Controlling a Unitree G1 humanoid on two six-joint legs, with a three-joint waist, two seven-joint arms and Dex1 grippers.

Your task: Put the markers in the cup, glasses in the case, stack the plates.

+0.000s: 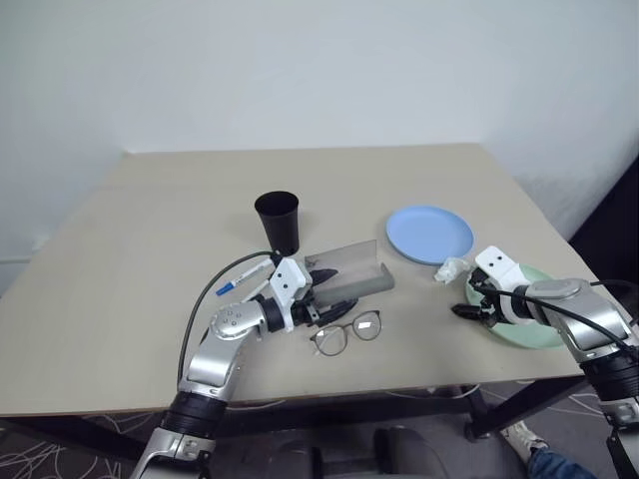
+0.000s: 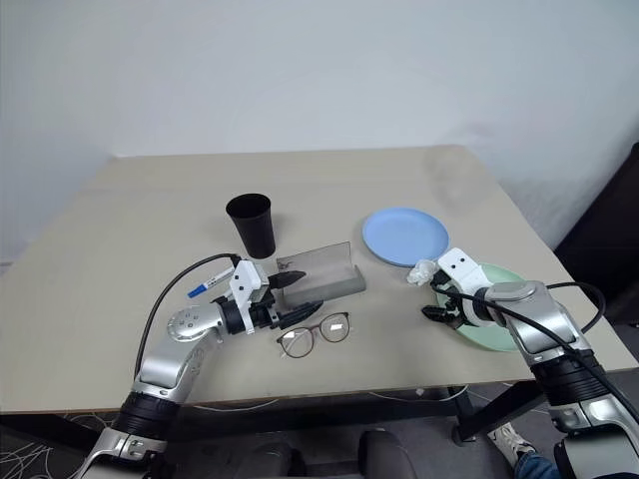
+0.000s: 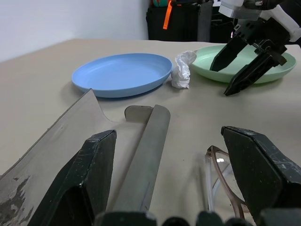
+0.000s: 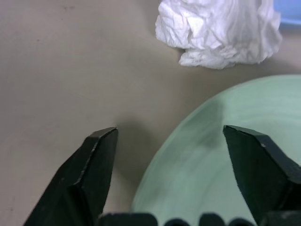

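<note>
Glasses [image 1: 346,333] beside open case [image 1: 351,271], black cup [image 1: 278,222] behind

Bright, even light — soft shadows

The table [image 1: 150,220] is plain beige. The cup [image 1: 279,221] is black, one plate [image 1: 429,234] light blue, the other plate [image 1: 539,331] mint green. The case [image 1: 361,284] is grey (its lid smoky and translucent). The marker [image 1: 243,278] is white with a blue cap; the paper wad [image 1: 451,269] is white.
</note>
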